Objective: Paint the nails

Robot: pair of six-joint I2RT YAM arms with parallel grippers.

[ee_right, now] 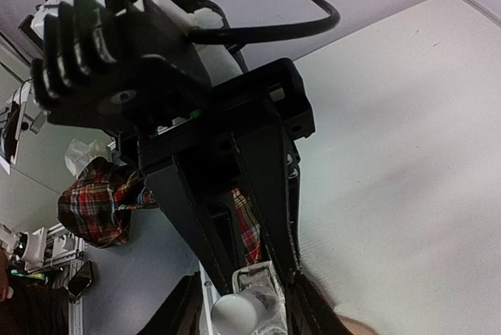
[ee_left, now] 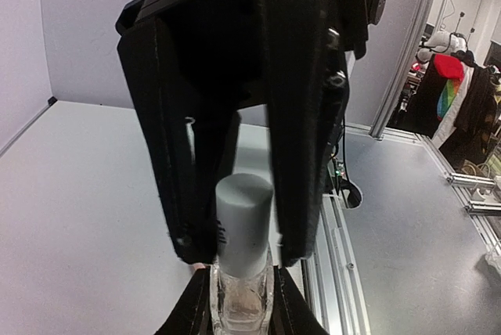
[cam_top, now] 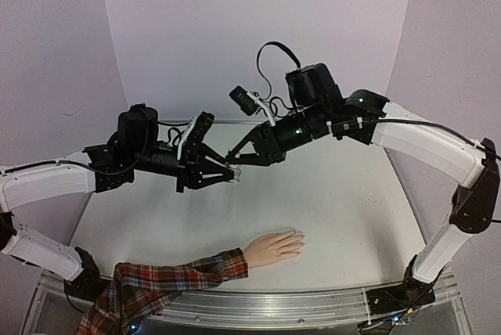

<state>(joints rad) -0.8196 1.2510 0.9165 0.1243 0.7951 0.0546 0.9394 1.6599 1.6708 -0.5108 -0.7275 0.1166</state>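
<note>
My left gripper (cam_top: 227,173) hangs above the table's middle, shut on a small clear bottle (cam_top: 233,171). In the left wrist view the glass body (ee_left: 241,304) sits between my left gripper (ee_left: 241,315) fingers, its white cap (ee_left: 244,217) pointing away. My right gripper (cam_top: 237,164) meets it from the right, open around that cap (ee_right: 239,313), with a black finger (ee_left: 313,116) on each side. The mannequin hand (cam_top: 274,247) lies palm down near the front, in a red plaid sleeve (cam_top: 172,276). Its nails (cam_top: 300,243) barely show at the fingertips, well below both grippers.
An aluminium rail (cam_top: 313,304) runs along the table's front edge, under the sleeve. Pale purple walls (cam_top: 258,37) close off the back and both sides. The white table (cam_top: 352,210) spreads to the right of the hand.
</note>
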